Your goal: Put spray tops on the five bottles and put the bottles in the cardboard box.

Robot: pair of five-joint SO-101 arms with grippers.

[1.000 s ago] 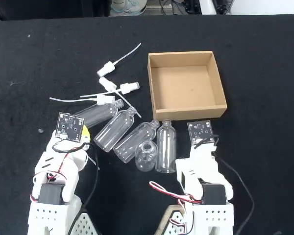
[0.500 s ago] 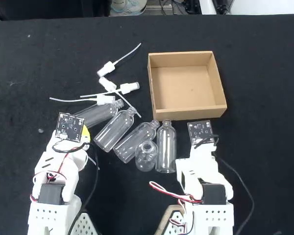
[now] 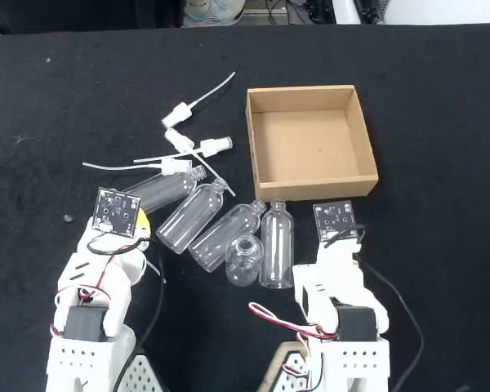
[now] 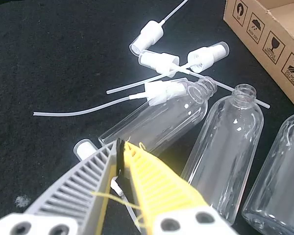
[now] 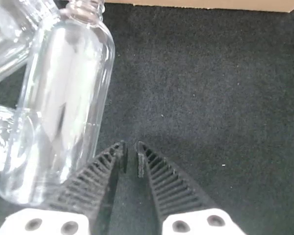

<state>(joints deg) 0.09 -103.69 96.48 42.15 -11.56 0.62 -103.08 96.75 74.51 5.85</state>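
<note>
Bottles (image 3: 194,216) unmoved, left pincer (image 4: 119,152), right pincer (image 5: 131,155) both still.

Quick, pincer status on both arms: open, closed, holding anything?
Left pincer: closed, nothing seen in its grip.
Right pincer: closed but for a thin slit, empty, beside a bottle.
</note>
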